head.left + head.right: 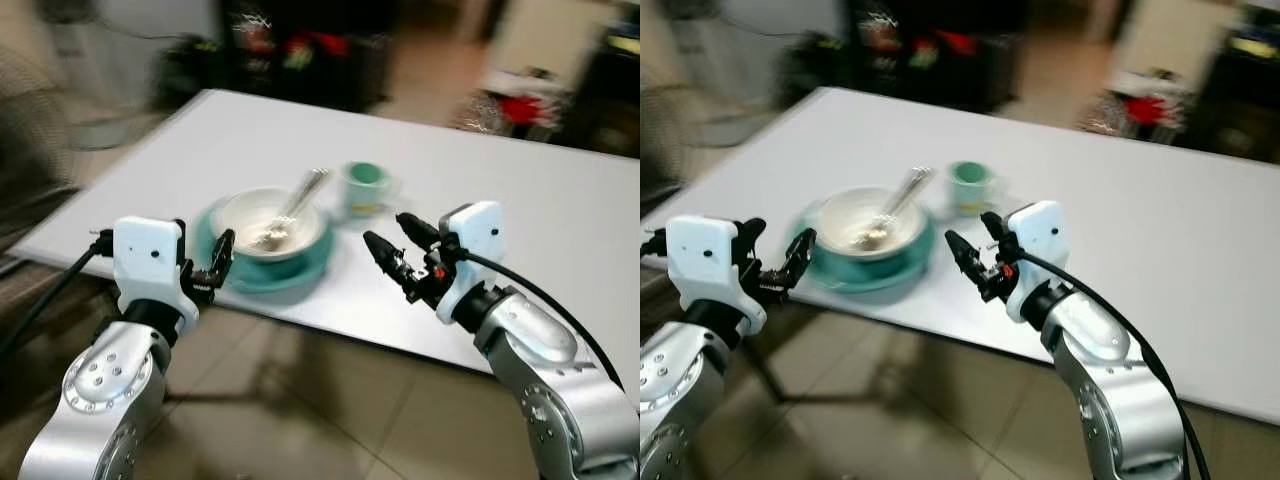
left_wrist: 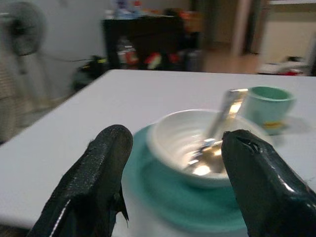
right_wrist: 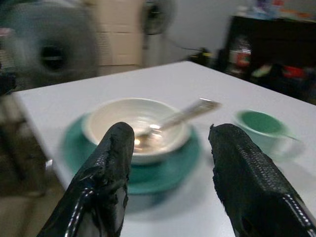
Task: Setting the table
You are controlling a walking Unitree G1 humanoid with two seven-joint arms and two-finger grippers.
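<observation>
A white bowl (image 1: 270, 222) with a metal spoon (image 1: 296, 204) leaning in it stands on a teal plate (image 1: 305, 268) near the front edge of the white table (image 1: 520, 210). Just behind and to the right sits a small teal cup (image 1: 362, 186). My left gripper (image 1: 208, 262) is open, held just off the table edge at the plate's left side. Open as well, my right gripper (image 1: 392, 244) hovers over the table a little to the right of the plate. Both wrist views look across the bowl (image 2: 192, 143) and cup (image 3: 261, 126).
The picture is blurred by motion. A dark cabinet (image 1: 300, 50) with coloured items stands behind the table, a fan (image 2: 22, 27) to the left, and clutter (image 1: 520, 105) at the back right. Tiled floor (image 1: 330, 410) lies below the table's front edge.
</observation>
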